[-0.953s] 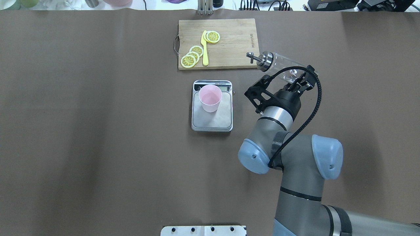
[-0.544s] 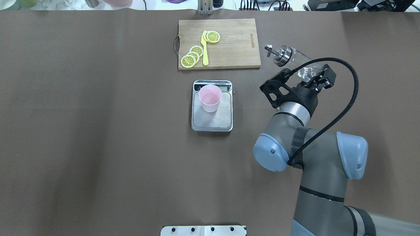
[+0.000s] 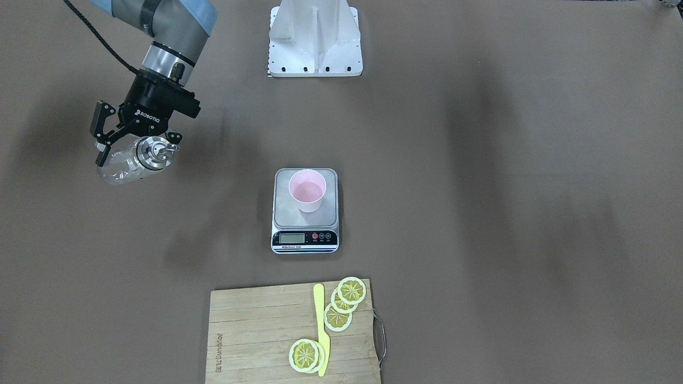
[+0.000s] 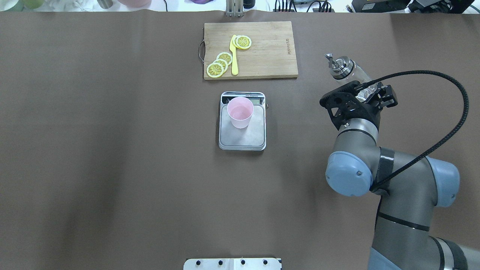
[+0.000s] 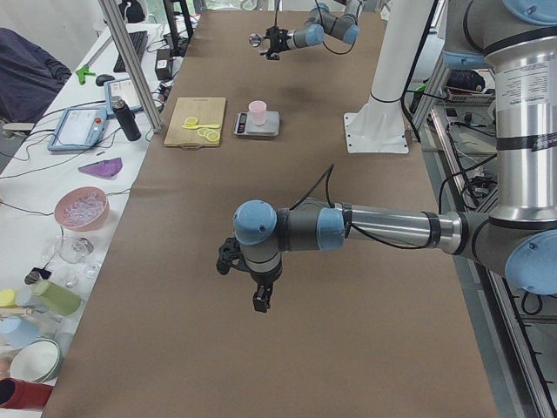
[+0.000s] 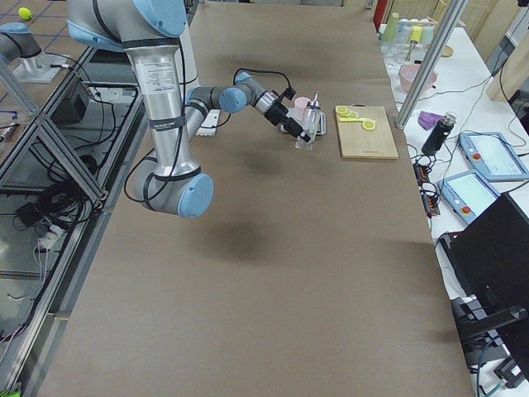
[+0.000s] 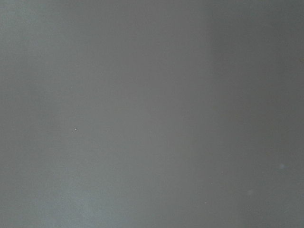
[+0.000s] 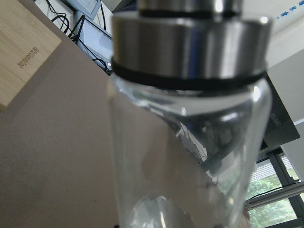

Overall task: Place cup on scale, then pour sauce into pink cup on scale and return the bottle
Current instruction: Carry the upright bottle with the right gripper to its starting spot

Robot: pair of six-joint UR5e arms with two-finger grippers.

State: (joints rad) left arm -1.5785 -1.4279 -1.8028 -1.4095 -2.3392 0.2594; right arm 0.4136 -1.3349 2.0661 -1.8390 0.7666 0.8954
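**Brown table, pink cup, yellow lemon**

The table [image 4: 112, 150] is a plain matte brown. The cup [image 4: 240, 111] is pale pink. The scale [image 4: 243, 138] has a grey steel platform, a black front panel, a grey-green display and one red button among dark ones. The bottle [image 4: 350, 74] is clear glass with a silver pourer and a black collar. The right gripper [image 3: 136, 151] is black with white lettering, and the right arm [image 4: 393, 172] is silver-grey with pale blue caps. The cutting board [image 4: 270, 52] is light, striped bamboo. The lemon slices [image 4: 215, 69] are yellow with white rims and a spoke pattern, and the knife [image 4: 234, 56] is plain yellow.
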